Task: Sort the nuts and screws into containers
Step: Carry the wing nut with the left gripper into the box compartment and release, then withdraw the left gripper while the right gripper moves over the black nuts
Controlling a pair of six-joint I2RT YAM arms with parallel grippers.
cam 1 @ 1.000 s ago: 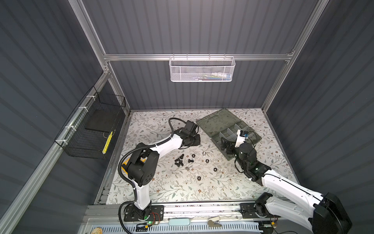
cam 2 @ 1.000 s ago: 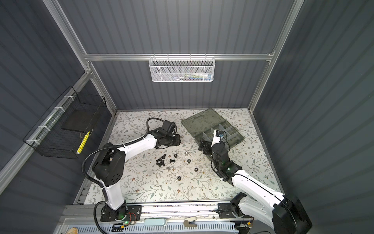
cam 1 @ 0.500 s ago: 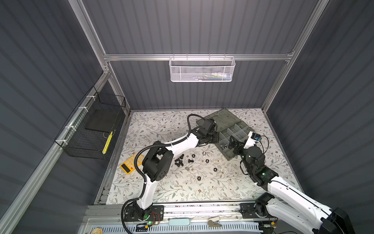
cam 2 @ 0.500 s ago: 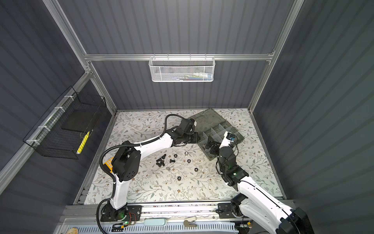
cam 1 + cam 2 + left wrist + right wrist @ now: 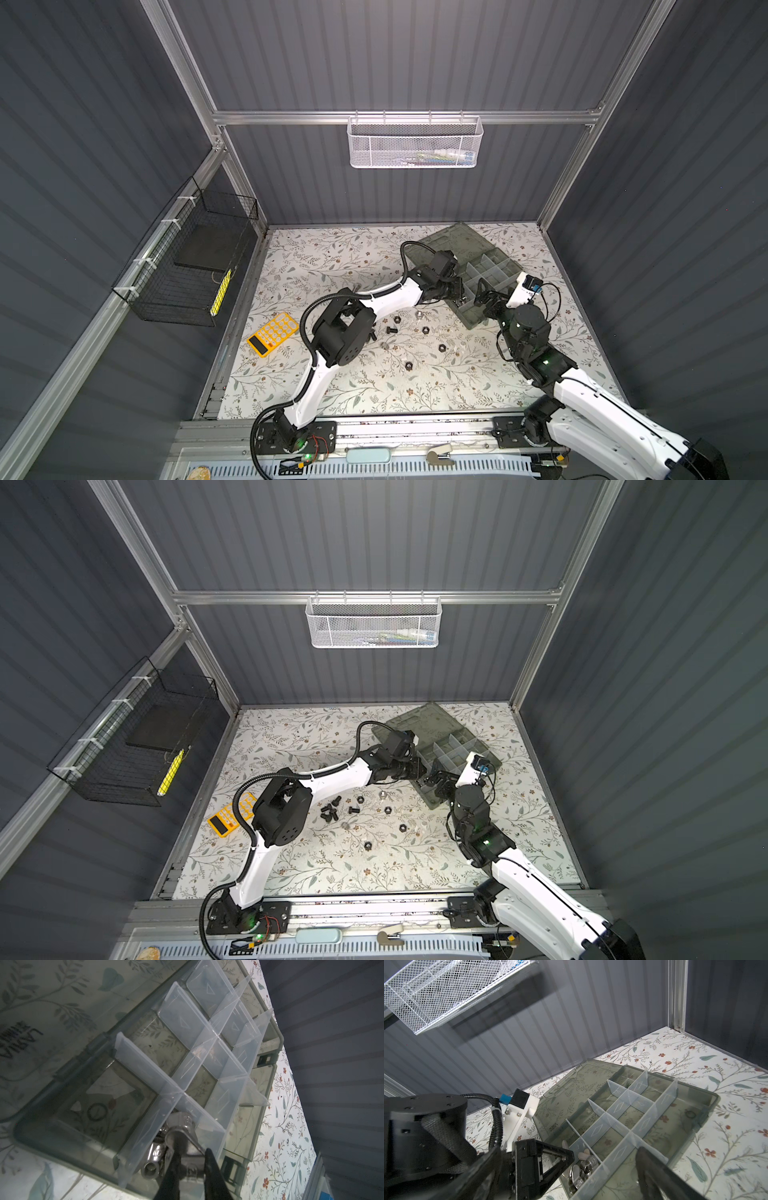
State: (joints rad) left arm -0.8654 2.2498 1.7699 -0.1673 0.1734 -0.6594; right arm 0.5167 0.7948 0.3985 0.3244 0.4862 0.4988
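- Nearest me, the yellow calculator (image 5: 274, 334) lies on the surface, well to the left of both sets of fingers. A second ago the left arm hid it.
- The loose black nuts (image 5: 441, 347) and screws (image 5: 328, 810) lie where they were, nearer me than the left fingers.
- My left fingers (image 5: 191, 1148), clenched on a silver screw (image 5: 180, 1126), have swung from the open surface to over the corner container (image 5: 141, 1142). Silver hardware (image 5: 583, 1167) lies right beneath them.
- My right fingers (image 5: 606, 1154) gape wide just beside the left ones, and have edged aside along the case (image 5: 494, 257).

The containers (image 5: 145, 1067) are glossy translucent plastic, the screws (image 5: 180, 1126) shiny metal, the nuts (image 5: 441, 346) matt black.
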